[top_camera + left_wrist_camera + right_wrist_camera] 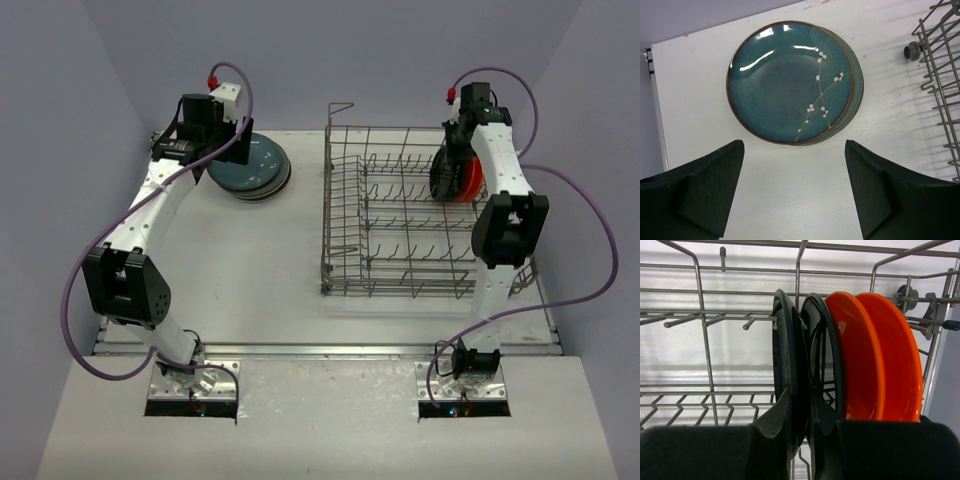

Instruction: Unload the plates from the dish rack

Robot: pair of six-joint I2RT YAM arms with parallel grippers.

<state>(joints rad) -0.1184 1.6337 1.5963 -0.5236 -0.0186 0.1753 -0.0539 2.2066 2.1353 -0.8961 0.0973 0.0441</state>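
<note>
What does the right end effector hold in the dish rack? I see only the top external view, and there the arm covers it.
Observer: In the right wrist view, the right end effector is shut on the rim of a black plate, one finger on each face.
Operator: Which plates stand beside it?
Observer: A second black plate comes next, then two orange plates, all upright in the dish rack.
Operator: Is the left end effector empty?
Observer: Yes. The left wrist view shows the left end effector open, holding nothing, above the table near a teal plate with a white blossom branch.
</note>
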